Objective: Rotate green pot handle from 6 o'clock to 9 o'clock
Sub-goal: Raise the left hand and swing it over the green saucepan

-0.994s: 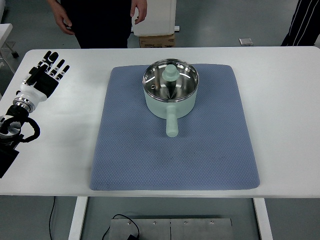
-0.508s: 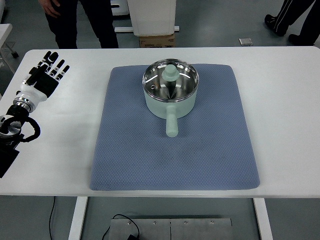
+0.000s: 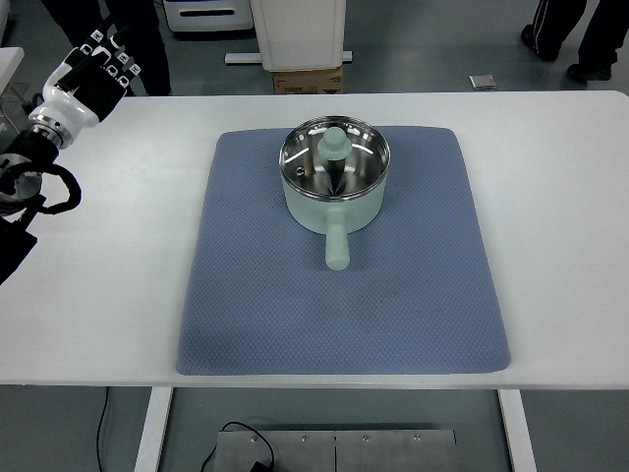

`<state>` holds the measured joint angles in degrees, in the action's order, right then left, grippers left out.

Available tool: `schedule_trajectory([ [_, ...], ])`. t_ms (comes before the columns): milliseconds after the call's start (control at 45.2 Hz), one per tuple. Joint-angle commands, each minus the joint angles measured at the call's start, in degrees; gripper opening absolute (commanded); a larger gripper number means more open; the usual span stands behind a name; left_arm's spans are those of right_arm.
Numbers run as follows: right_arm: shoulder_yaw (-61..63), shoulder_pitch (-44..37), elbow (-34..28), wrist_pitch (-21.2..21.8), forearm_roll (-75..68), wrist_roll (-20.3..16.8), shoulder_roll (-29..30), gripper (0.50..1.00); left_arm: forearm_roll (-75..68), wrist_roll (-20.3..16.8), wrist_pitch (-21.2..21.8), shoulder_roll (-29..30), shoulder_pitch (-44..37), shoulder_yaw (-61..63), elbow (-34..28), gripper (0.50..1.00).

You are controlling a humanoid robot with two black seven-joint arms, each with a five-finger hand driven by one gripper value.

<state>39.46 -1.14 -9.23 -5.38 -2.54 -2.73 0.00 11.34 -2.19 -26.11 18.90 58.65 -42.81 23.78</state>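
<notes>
Green pot (image 3: 335,185): mat's far centre, handle (image 3: 336,244) at 6 o'clock, untouched. Left hand (image 3: 90,71): far 10 o'clock, fingers extended, empty. Advice: approach low, push handle end clockwise w/o sliding pot.

From my feed I see a white tabletop (image 3: 118,295) over grey floor (image 3: 423,49) — a white cabinet (image 3: 298,34) and cardboard box (image 3: 308,81) stand behind it, with people's legs (image 3: 565,34) at the far edge.
</notes>
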Motion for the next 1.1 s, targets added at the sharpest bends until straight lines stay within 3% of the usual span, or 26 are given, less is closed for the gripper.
schedule_trajectory([
  [0, 0.0, 0.0, 0.0, 0.0, 0.1, 0.0, 0.0, 1.000, -2.1, 0.0, 0.1, -0.5, 2.3, 1.2, 2.1, 1.000],
  [376, 0.0, 0.0, 0.0, 0.0, 0.0, 0.0, 0.0, 1.000, -7.7, 0.1, 2.7, -3.4, 6.7, 7.7, 15.1, 1.000],
  [751, 0.0, 0.0, 0.0, 0.0, 0.0, 0.0, 0.0, 1.000, -13.1, -0.1, 2.9, -10.4, 17.5, 27.3, 17.2, 1.000],
  [1083, 0.0, 0.0, 0.0, 0.0, 0.0, 0.0, 0.0, 1.000, -12.6, -0.2, 2.8, -11.7, 27.1, 46.6, 29.6, 1.000],
])
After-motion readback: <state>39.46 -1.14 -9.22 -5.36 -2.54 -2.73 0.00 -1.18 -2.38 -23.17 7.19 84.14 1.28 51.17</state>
